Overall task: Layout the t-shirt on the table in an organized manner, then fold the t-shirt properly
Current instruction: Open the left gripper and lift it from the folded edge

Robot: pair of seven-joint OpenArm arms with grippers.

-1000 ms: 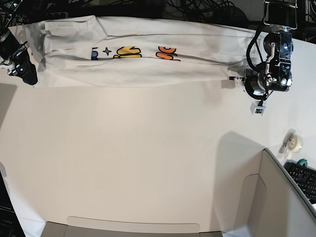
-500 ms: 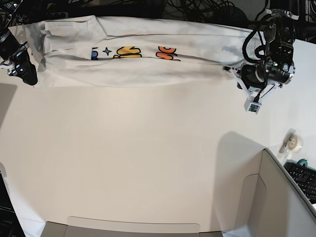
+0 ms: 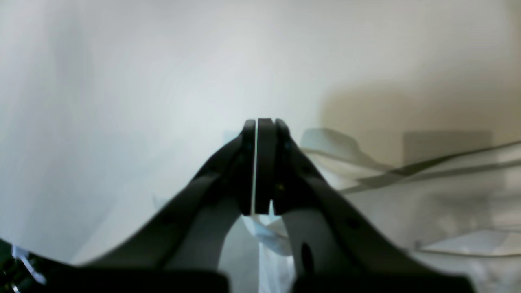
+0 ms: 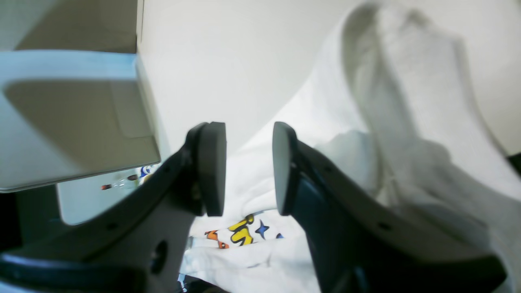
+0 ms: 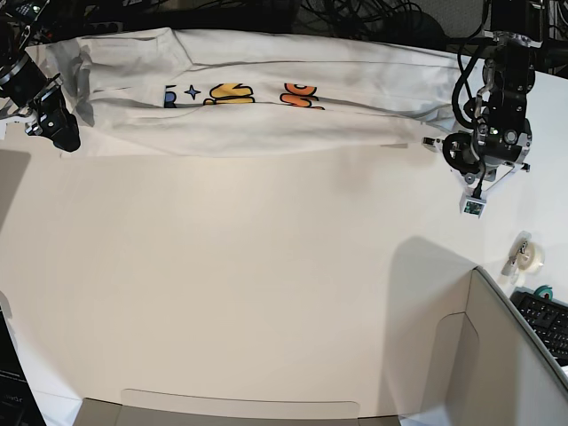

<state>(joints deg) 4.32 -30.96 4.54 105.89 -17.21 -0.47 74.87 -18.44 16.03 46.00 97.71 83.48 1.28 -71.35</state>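
Base view: the t-shirt [image 5: 257,93] lies bunched into a long band along the far edge of the table [image 5: 266,293], its colourful lettering showing in a strip at mid-length. The left gripper [image 5: 424,142] sits at the band's end on the view's right, well above the cloth edge; the right gripper [image 5: 64,133] is at the opposite end, just beside the fabric. A tape roll [image 5: 529,256] and a grey cardboard box wall [image 5: 519,346] stand near the right-hand corner, well apart from the shirt.

Left wrist view: the left gripper [image 3: 260,167] has its jaws pressed together. Pale cloth folds lie just behind and below them, but the blur hides whether any fabric is pinched.

Right wrist view: the right gripper [image 4: 248,167] stands with its jaws parted and nothing between them. The t-shirt [image 4: 407,134] runs in soft ridges just beyond, the printed letters peeping out below.

The shirt looks light, limp and thin, likely to drape, crease and slide on the smooth top. Best taken, I judge, at hem corners or shoulder seams, one end per gripper, pinching a single layer.
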